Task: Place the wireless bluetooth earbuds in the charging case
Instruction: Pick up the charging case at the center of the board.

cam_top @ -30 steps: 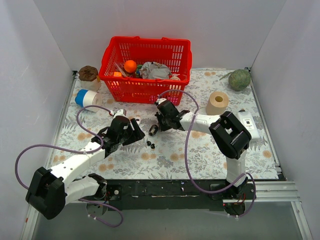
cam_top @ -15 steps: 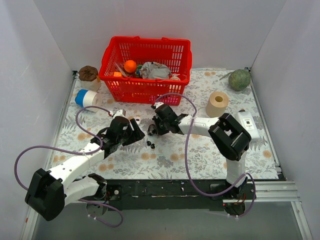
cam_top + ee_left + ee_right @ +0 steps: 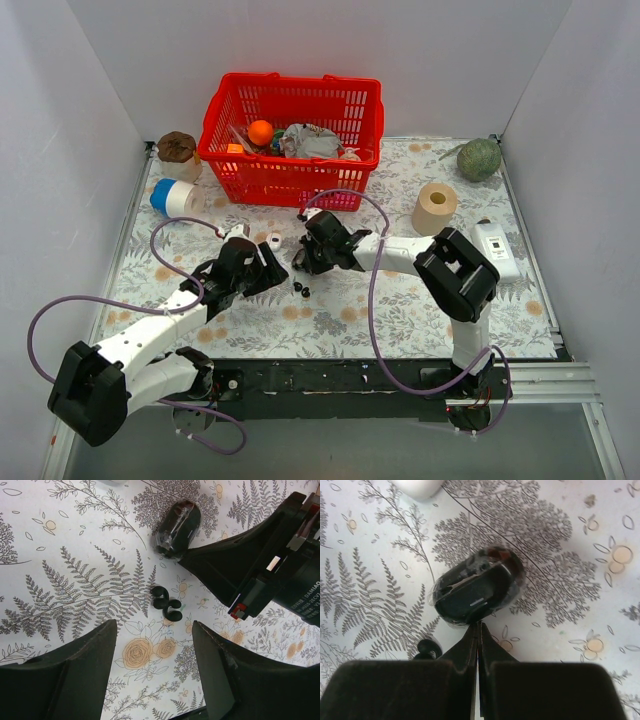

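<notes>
A small black glossy charging case (image 3: 475, 587) lies on the floral cloth; it also shows in the left wrist view (image 3: 179, 522). I cannot tell whether its lid is open. My right gripper (image 3: 479, 626) is shut, and its closed tips touch the near edge of the case; from the top it (image 3: 303, 260) mostly hides the case. The black earbuds (image 3: 166, 602) lie side by side on the cloth (image 3: 299, 289), just ahead of my left gripper (image 3: 154, 635), which is open and empty (image 3: 268, 270). One bud shows beside the right fingers (image 3: 427, 647). A small white item (image 3: 274, 240) lies just beyond.
A red basket (image 3: 290, 180) of assorted items stands at the back. A blue-and-white cup (image 3: 172, 196) and a brown jar (image 3: 177, 148) sit at the back left. A paper roll (image 3: 434, 206), a white box (image 3: 497, 248) and a green ball (image 3: 479, 158) are on the right.
My right gripper has moved left onto the black case. My left gripper has barely moved. The black earbuds have not moved.
</notes>
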### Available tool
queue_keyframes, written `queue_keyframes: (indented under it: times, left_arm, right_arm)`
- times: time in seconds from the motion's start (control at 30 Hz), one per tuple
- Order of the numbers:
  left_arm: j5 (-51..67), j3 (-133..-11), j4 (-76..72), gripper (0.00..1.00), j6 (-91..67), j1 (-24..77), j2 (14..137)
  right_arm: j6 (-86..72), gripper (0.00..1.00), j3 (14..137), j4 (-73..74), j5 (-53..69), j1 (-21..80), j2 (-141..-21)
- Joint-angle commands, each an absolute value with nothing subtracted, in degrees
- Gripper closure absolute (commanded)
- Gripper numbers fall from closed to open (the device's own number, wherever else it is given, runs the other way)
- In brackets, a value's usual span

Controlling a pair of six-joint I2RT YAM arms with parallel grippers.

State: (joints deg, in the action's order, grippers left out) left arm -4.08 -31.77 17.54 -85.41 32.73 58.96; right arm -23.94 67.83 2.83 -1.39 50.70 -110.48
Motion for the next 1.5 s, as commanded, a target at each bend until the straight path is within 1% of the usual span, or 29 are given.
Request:
queue_keyframes:
  times: [0.0,0.27,0.37,0.4,0.47,0.5,0.67,0.73,0.9,1.1,1.23,1.47]
  left_arm:
    - [-4.3,-31.5,17.6,0.39,-85.8,32.7,56.6]
    - [-4.8,-31.1,18.5,0.38,-86.1,32.7,55.0]
    - [-5.4,-31.3,18.5,0.38,-86.0,32.8,54.7]
    - [-5.6,-31.2,18.6,0.38,-85.9,32.8,54.6]
    - [-6.2,-31.5,18.6,0.38,-85.7,32.7,54.5]
    - [-6.6,-31.6,18.5,0.38,-85.4,32.7,54.4]
    - [-7.1,-32.3,18.7,0.35,-85.0,32.7,54.6]
    - [-7.3,-32.3,19.0,0.35,-85.1,32.8,54.2]
    - [-6.9,-31.6,19.1,0.35,-85.3,32.8,53.7]
    - [-7.2,-31.4,19.2,0.34,-85.2,32.7,53.8]
    - [-7.2,-31.4,19.2,0.34,-85.2,32.8,53.8]
    - [-6.7,-31.2,18.1,0.34,-85.4,32.8,54.8]
  right_arm:
    - [-25.3,0.99,72.0,2.3,1.4,51.3,-113.5]
    - [-23.6,0.99,77.8,5.4,1.1,51.3,-115.8]
    - [-21.6,0.99,75.3,4.9,0.2,51.3,-110.4]
    - [-21.2,0.99,73.4,4.0,-3.0,51.3,-107.3]
    - [-19.3,0.99,73.6,4.8,-5.2,50.7,-105.3]
    - [-18.6,0.99,75.6,5.5,-6.5,50.4,-105.3]
    - [-15.8,0.99,83.8,10.2,-6.6,47.2,-111.8]
    - [-14.8,0.99,85.6,9.6,-6.2,46.5,-114.6]
    - [-13.6,0.99,88.9,9.0,-6.9,46.0,-119.6]
    - [-12.6,0.99,91.0,8.1,-6.6,45.9,-122.6]
    - [-12.8,0.99,90.6,8.5,-5.5,45.9,-123.4]
    - [-14.5,0.99,82.5,6.0,-4.0,46.2,-119.4]
